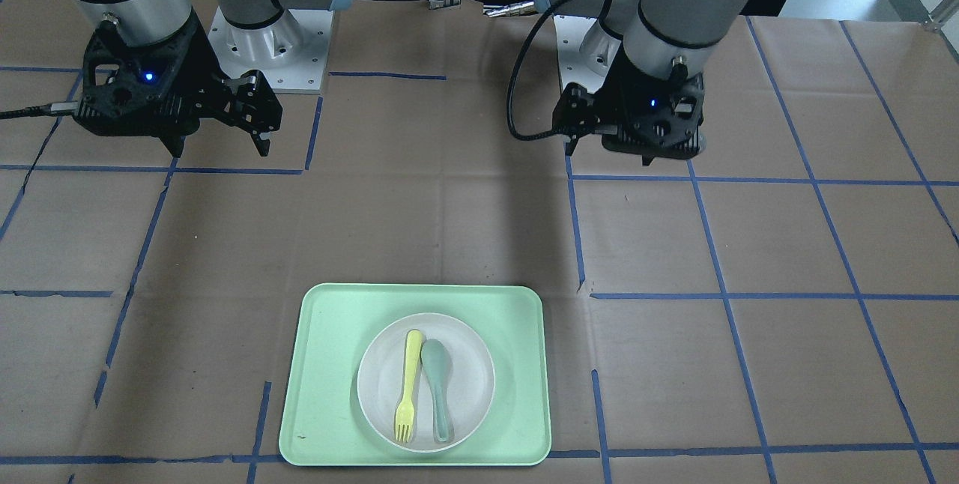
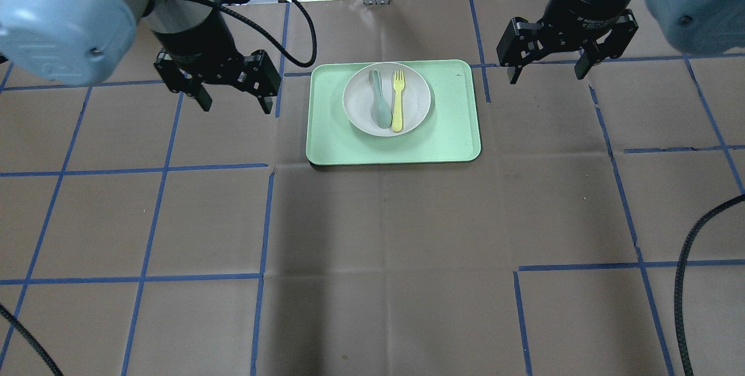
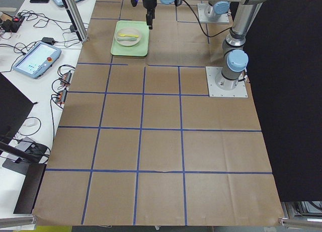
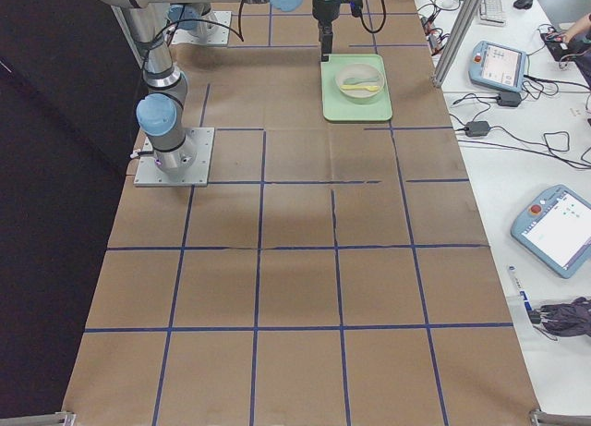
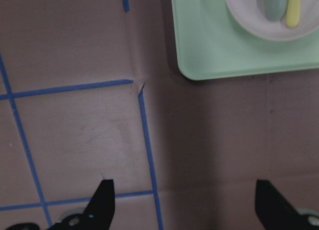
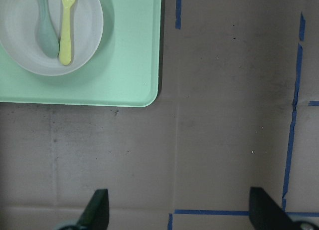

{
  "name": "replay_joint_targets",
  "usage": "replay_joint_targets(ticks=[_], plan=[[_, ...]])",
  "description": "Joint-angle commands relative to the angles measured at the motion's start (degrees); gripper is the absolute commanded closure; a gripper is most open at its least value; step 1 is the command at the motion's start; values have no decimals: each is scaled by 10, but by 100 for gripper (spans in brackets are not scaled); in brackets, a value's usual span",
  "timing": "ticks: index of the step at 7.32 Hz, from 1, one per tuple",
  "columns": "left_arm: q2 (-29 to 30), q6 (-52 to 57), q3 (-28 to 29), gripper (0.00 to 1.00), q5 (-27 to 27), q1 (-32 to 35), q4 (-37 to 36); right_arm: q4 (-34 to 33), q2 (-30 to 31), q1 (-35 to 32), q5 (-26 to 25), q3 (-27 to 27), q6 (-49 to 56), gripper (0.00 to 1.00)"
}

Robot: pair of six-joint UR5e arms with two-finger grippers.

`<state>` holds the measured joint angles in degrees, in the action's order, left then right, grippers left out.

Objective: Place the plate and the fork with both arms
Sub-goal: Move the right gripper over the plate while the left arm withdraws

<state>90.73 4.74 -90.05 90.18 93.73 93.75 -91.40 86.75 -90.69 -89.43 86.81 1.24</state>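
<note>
The off-white plate (image 2: 413,109) rests on the mint-green tray (image 2: 454,131). The pale-yellow fork (image 2: 398,102) lies in the plate beside a grey-green spoon (image 2: 379,102). Plate (image 1: 468,409), fork (image 1: 407,386) and tray (image 1: 330,394) also show in the front-facing view. My left gripper (image 2: 236,98) hovers open and empty left of the tray. My right gripper (image 2: 550,70) hovers open and empty right of the tray. The left wrist view shows the tray's corner (image 5: 209,50) and the plate (image 5: 249,20); the right wrist view shows the plate (image 6: 84,40) and fork (image 6: 67,25).
Brown paper with blue tape lines (image 2: 265,224) covers the table. A black cable (image 2: 687,283) lies at the right edge of the overhead view. The arm bases (image 1: 270,49) stand on the robot's side of the table. Teach pendants (image 4: 559,227) lie on a side bench.
</note>
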Motion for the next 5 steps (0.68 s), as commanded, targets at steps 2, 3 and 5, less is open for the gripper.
replay_joint_targets(ticks=[2,3,5], plan=[[-115,26,-101,1,5,-11,18,1,-63,-12,2,-56,-8,0],[-126,30,-100,1,10,-27,33,-3,-88,-33,2,-74,-35,0],[-112,35,-66,1,-46,-57,56,-31,-153,-73,1,-116,-73,0]])
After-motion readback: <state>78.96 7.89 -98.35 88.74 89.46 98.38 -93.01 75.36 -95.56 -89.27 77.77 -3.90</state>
